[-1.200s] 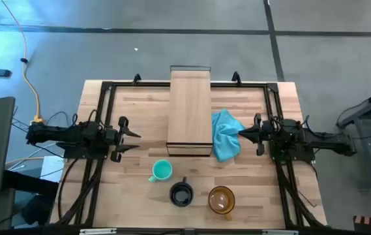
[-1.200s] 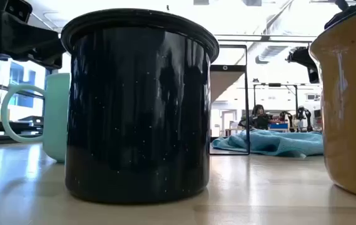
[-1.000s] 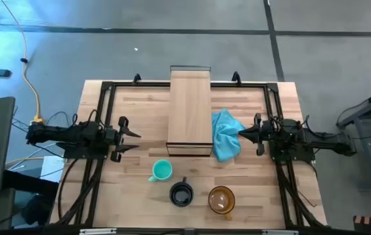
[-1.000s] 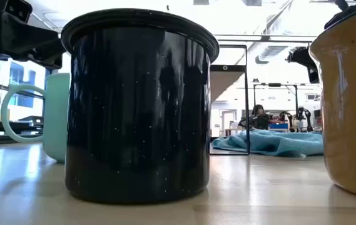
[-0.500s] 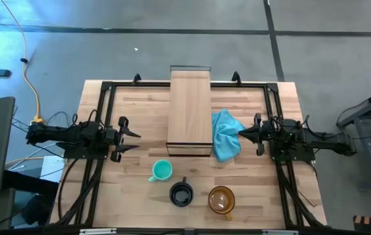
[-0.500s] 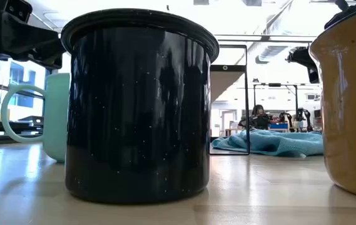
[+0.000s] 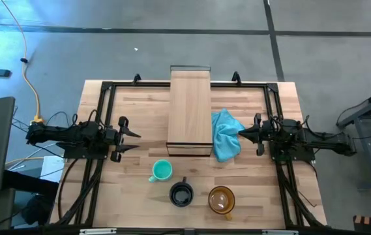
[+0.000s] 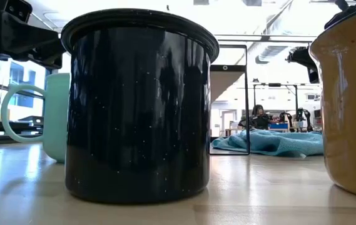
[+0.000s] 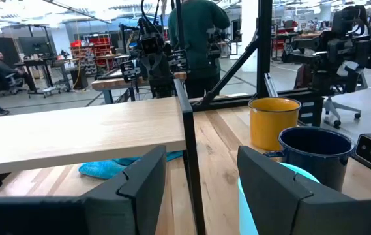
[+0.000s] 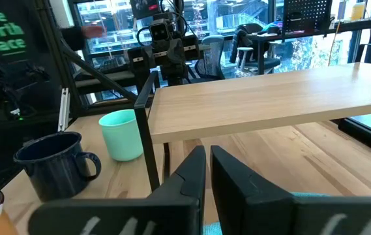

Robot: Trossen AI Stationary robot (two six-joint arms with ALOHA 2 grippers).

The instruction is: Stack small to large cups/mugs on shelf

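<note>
Your left gripper (image 7: 135, 140) stands with its fingers apart and holds nothing; it waits at the table's left side, level with the near end of the shelf (image 7: 190, 111). The teal mug (image 7: 162, 171) is the nearest mug to it, just ahead and toward the table's front edge. Beyond that come the black mug (image 7: 181, 194) and then the yellow enamel mug (image 7: 222, 200); all three stand upright on the table, none on the shelf.

Your right gripper (image 7: 243, 133) has its fingers together, empty, its tips over the edge of the blue cloth (image 7: 225, 142) beside the shelf.

No mug is lifted yet. Judging by the layout, move the yellow mug onto the shelf first as the base; grip it by the rim wall, not the handle, and keep it level. Mind the cloth on the way.

The only legible writing is "the north face" (image 10: 0, 34) on a person's dark top.
</note>
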